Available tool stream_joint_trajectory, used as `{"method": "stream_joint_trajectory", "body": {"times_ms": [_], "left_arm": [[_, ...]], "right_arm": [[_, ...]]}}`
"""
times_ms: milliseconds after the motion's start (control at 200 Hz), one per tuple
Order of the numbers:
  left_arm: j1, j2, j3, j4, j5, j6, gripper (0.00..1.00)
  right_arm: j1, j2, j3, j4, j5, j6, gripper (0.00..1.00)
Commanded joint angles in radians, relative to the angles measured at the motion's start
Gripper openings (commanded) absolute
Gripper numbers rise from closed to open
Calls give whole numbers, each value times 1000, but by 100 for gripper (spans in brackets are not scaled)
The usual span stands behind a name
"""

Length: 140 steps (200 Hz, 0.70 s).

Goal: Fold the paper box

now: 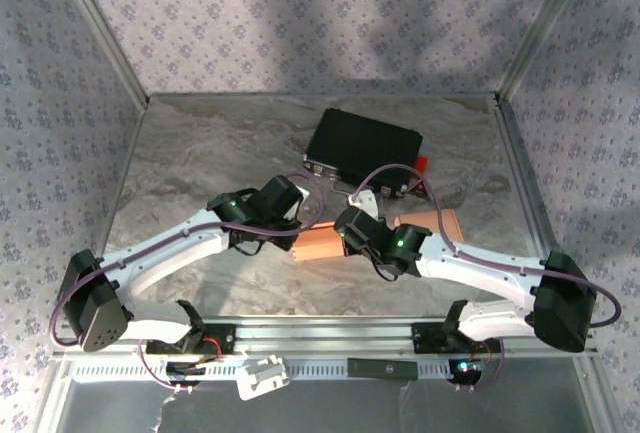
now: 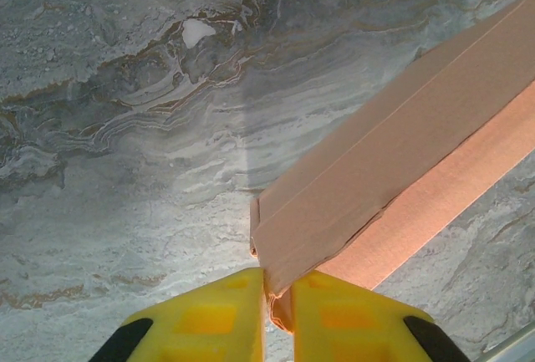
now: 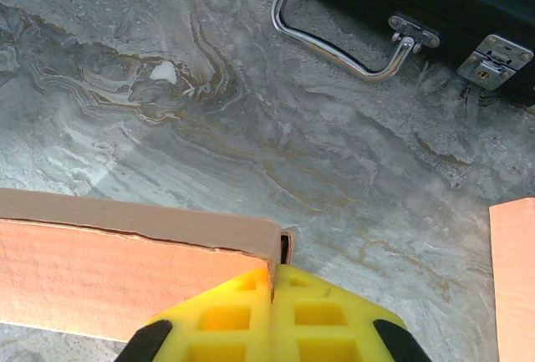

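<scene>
The paper box (image 1: pixel 322 244) is a flat orange-brown cardboard piece held above the marble table between the two arms. In the left wrist view my left gripper (image 2: pixel 278 285) is shut on a corner flap of the paper box (image 2: pixel 393 161), and the cardboard runs away up and to the right. In the right wrist view my right gripper (image 3: pixel 273 272) has its yellow fingers (image 3: pixel 334 316) pressed together on the end edge of the paper box (image 3: pixel 125 253), which stretches off to the left. From above, the left gripper (image 1: pixel 297 225) and the right gripper (image 1: pixel 350 237) are at opposite ends of the box.
A black case (image 1: pixel 365 148) with a metal handle (image 3: pixel 334 48) and latches lies behind the box. A further orange cardboard panel (image 1: pixel 435 221) shows to the right (image 3: pixel 514 278); I cannot tell if it joins the box. Metal frame posts edge the table (image 1: pixel 200 153).
</scene>
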Motion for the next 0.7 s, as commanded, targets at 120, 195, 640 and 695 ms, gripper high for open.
{"method": "stream_joint_trajectory", "body": {"times_ms": [120,195,640,695], "left_arm": [[-5,11,21,-8,37,-49,9],[-5,8,16,-8,43,-66,9],[-12,3,12,13,111,-213,12],[-16,4,11,20,111,-234,13]], "right_arm": [[11,15,37,-51,30,32,0],[15,20,39,-52,37,37,0],[43,34,51,-69,76,68,0],[45,34,50,-70,78,70,0]]}}
